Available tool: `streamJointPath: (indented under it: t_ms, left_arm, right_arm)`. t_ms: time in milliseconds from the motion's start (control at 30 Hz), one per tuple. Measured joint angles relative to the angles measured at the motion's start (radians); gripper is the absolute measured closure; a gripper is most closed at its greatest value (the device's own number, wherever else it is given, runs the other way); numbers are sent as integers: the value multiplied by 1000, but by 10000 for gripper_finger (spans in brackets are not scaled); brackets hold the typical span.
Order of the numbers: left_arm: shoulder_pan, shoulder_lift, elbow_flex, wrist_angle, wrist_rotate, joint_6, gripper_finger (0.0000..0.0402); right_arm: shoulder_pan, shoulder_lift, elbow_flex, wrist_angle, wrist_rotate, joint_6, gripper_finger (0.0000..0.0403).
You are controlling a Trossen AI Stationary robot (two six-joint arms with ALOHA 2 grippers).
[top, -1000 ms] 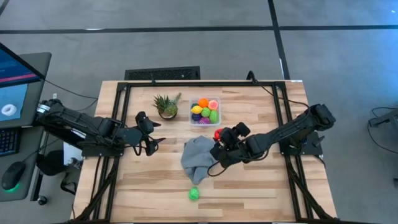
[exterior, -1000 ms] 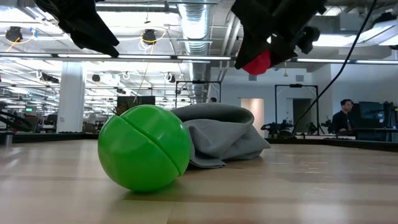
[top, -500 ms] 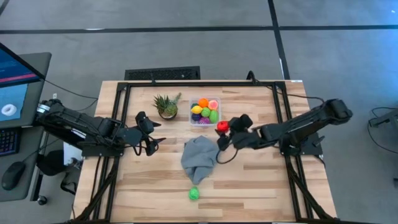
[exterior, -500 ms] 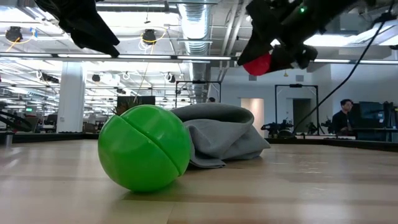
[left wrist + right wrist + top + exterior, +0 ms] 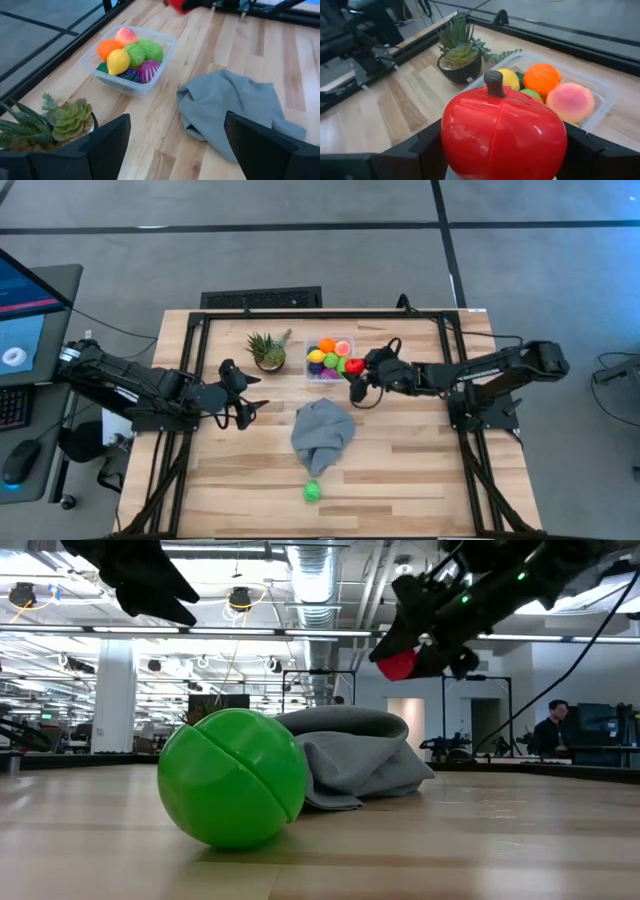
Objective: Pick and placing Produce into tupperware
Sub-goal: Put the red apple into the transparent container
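The clear tupperware (image 5: pixel 330 358) stands on the wooden bench (image 5: pixel 420 470), at the far middle part, and everything else is placed here relative to it. The right tool (image 5: pixel 357 372) is just beside its right edge, above the bench, and it is clenched on a red apple (image 5: pixel 353 366). The right wrist view shows this grip best: the red apple (image 5: pixel 503 135) with its dark stem sits between the two dark fingers (image 5: pixel 420 150), and behind it the tupperware (image 5: pixel 600 90) holds a yellow, an orange, a green and a pink piece. In the high view the apple is only a small red spot near the container wall.

The left wrist view shows the inside of the tupperware (image 5: pixel 90 62) more fully, with a purple piece also among the others, and the red apple (image 5: pixel 176 5) at the edge of the picture above the far side of the container.

The left tool (image 5: pixel 243 407) waits well to the left of the tupperware, beyond the potted plant (image 5: pixel 268 351), with its fingers released and spread, holding nothing.

A grey cloth (image 5: pixel 322 435) lies crumpled on the near side of the tupperware. A green ball (image 5: pixel 312 491) rests further toward the near edge of the bench, beyond the cloth. The low view shows the green ball (image 5: pixel 232 791) large and close, and a seam line across it, which the high view does not show. The tupperware is not visible in the low view.
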Motion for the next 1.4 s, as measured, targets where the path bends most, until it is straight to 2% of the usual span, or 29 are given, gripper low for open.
streamJointPath:
  t_ms: [367, 700, 1400]
  left_arm:
    - [0, 0, 0, 8, -1, -56, 90]
    - [0, 0, 0, 8, -5, -61, 90]
    - [0, 0, 0, 7, -39, -64, 90]
  right_arm:
    - [-108, 167, -16, 225, -176, -47, 107]
    - [-144, 294, -15, 347, -235, -42, 107]
    - [-228, 309, -15, 357, -283, -42, 108]
